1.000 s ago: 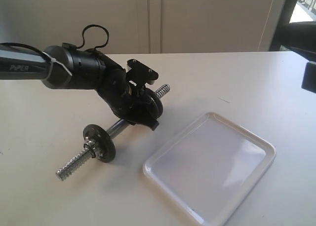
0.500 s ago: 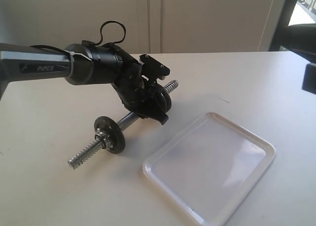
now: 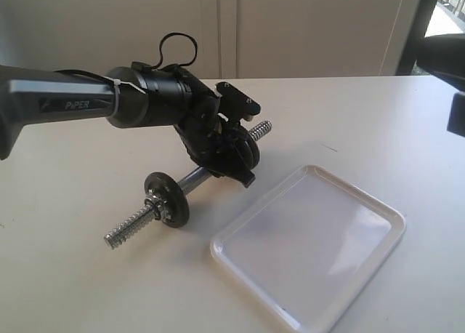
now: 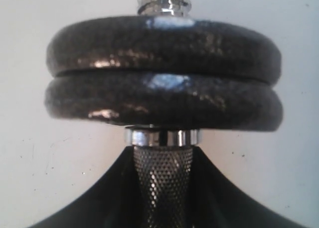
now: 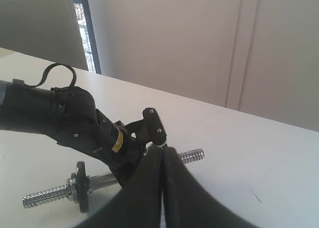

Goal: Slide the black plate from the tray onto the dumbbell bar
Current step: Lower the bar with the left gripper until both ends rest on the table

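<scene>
bar (image 3: pixel 195 177) and left pincer (image 3: pixel 221 166) shifted right; bar lies diagonal, near-left to far-right; chrome, threaded ends; left pincer clamps it beside the far-end discs; right pincer (image 5: pixel 162 188) closed, empty

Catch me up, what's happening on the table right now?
The left gripper is clamped on the dumbbell bar beside its far end, where two black discs sit stacked on the rod. The outer one looks like the black plate, already slid on. Another disc sits near the other threaded end. The tray has no plate in it. The right gripper is shut on nothing, away from the bar.
</scene>
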Robot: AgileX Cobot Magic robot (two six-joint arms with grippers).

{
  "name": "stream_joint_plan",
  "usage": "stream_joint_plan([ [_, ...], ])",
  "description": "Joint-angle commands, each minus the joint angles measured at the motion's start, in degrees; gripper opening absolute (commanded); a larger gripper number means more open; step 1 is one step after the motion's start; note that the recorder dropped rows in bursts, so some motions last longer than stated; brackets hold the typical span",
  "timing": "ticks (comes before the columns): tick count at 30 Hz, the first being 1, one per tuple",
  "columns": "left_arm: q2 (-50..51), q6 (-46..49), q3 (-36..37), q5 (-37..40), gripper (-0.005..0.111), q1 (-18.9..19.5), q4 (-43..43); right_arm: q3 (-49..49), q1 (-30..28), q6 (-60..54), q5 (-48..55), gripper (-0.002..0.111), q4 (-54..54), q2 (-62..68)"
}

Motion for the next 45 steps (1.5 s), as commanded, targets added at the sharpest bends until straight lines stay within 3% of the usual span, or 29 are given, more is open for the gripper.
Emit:
stream_joint_plan([
  [1, -3.1, -1.0, -3.1, -35.6, 0.000, -0.5, 2.3, 0.1, 0.0, 0.8, -0.6, 0.000, -0.8, -0.3],
  [20, 0.9, -3.5, -7.2, -35.6, 0.000, -0.9, 2.3, 0.1, 0.0, 0.8, -0.9, 0.000, -1.1, -0.3],
  [45, 0.9, -3.5, -7.2, -24.2, 0.000, -1.6, 2.3, 0.1, 0.0, 0.8, -0.8, 0.000, -1.1, -0.3],
])
